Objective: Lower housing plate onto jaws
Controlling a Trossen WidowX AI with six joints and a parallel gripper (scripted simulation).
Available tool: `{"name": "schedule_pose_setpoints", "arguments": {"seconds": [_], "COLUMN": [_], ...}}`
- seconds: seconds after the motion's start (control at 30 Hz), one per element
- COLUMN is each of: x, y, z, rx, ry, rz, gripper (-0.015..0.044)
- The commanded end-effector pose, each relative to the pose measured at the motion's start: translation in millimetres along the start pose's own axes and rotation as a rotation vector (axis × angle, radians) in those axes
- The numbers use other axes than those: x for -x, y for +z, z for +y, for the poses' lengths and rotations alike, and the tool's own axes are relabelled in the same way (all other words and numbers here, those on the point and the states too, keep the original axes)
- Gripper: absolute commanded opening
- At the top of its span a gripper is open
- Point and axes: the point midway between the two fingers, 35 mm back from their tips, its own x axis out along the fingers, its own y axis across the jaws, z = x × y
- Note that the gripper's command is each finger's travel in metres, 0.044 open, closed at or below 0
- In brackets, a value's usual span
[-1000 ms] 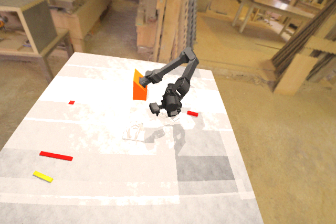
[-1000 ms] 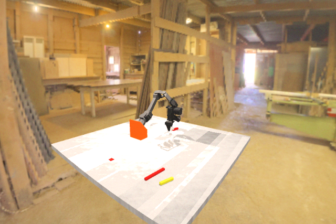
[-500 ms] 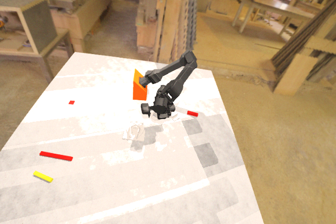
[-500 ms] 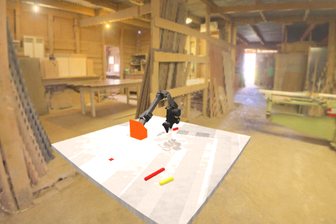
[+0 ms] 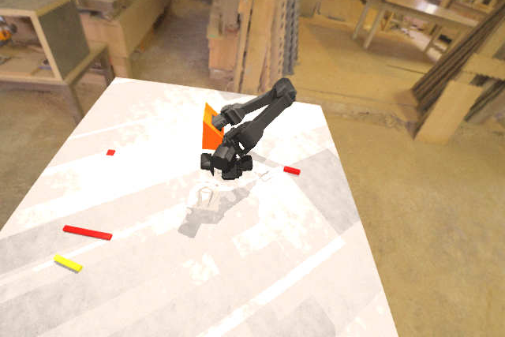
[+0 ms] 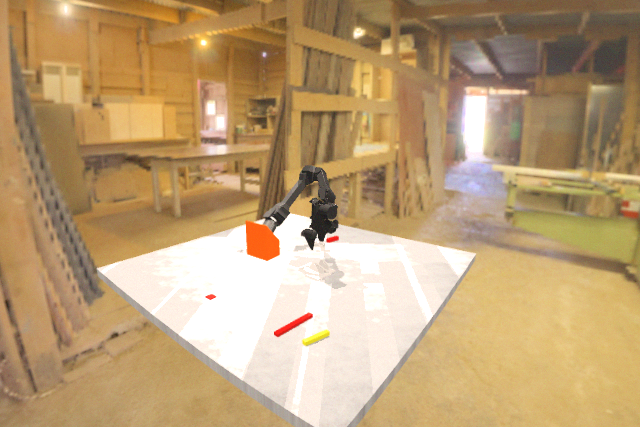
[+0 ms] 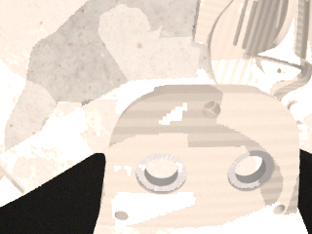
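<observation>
Top view: I have the black six-joint arm [image 5: 274,114] [image 6: 294,196] reaching out over the white, grey-patched table [image 5: 285,267] [image 6: 398,308]. My black parallel-jaw gripper [image 5: 218,170] [image 6: 316,242] [image 7: 199,162] is gripping the pale beige housing plate [image 5: 218,173] [image 7: 207,161], a finger at each side. On the wrist camera I see the plate's rounded corners, 2 large ring-lined holes and 3 small round holes. The plate is above the table, near the pale curved assembly [image 5: 203,196] [image 7: 234,54], which shows past its upper right edge in the wrist view. I can't make out the 2 jaw stubs or tell how level the plate sits.

An orange angular block [image 5: 211,137] [image 6: 262,244] stands by the arm's lower end. Elsewhere on the table I have a long red bar [image 5: 87,232] [image 6: 293,324] near a shorter yellow bar [image 5: 68,263] [image 6: 316,337], a small flat red square [image 5: 110,152] [image 6: 210,296] and a short red block [image 5: 292,170] [image 6: 332,238].
</observation>
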Motion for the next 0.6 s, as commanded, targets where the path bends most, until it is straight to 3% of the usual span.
{"name": "schedule_pose_setpoints", "arguments": {"seconds": [0.0, 0.57], "x": [0, -4], "y": [1, -7], "z": [-14, -68], "rx": [-0.027, -0.172], "ry": [0.001, 0.035], "rz": [-0.002, -0.005], "gripper": [0.0351, 0.0351]}}
